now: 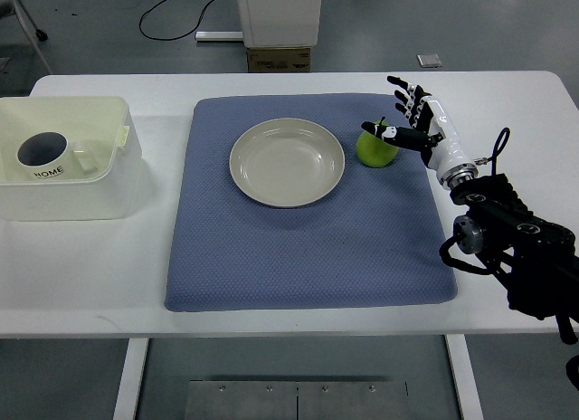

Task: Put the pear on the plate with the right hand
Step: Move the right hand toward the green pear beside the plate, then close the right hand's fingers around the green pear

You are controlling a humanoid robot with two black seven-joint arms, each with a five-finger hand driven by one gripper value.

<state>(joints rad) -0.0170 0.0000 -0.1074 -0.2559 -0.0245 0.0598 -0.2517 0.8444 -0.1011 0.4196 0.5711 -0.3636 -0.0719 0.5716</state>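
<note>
Taking the round cream ceramic plate (287, 162) as the landmark, everything else can be placed around it. Far to its left, off the mat, stands a translucent white plastic box (90, 198) with a white mug (42, 155) inside; it is well apart from the work and seems to play no role. The plate itself lies empty near the middle of the blue textured fabric mat (308, 248), probably put there so the target is easy to reach from the right side. Just beside the plate's right rim, on the mat, sits the small green pear (377, 147), upright with its stem up. It does not touch the plate as far as I can see. To the right of the pear is the right hand (414, 121), white and black, its arm entering from the right edge. The fingers are spread and hold nothing; the thumb reaches over the pear's top while the other fingers point away behind it. I judge the grasp is only being prepared, so the pear is not yet lifted.
</note>
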